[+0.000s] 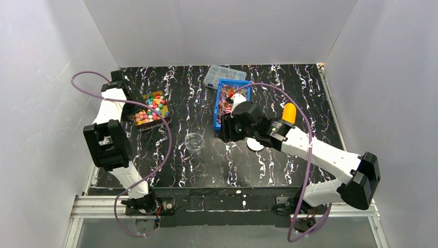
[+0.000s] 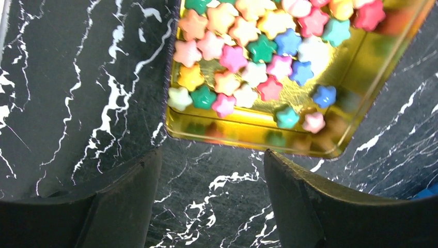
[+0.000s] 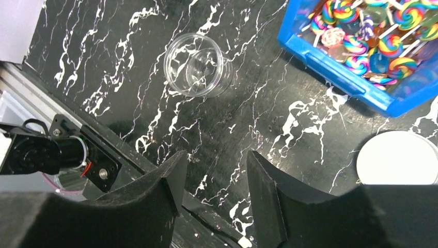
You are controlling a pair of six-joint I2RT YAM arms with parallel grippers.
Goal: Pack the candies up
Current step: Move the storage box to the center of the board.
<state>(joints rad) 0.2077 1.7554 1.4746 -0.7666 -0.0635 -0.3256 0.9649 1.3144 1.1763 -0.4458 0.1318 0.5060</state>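
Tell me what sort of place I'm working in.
Probably a robot test cell, not a shop: plain white panels wall in a black marbled table, an aluminium rail runs along its near edge, and candies sit staged in a blue bin.

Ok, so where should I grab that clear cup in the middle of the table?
Probably by the rim, from straight above: one finger inside, one outside the wall. The clear cup stands upright, mouth open, apart from the blue bin, so its rim is free all round.
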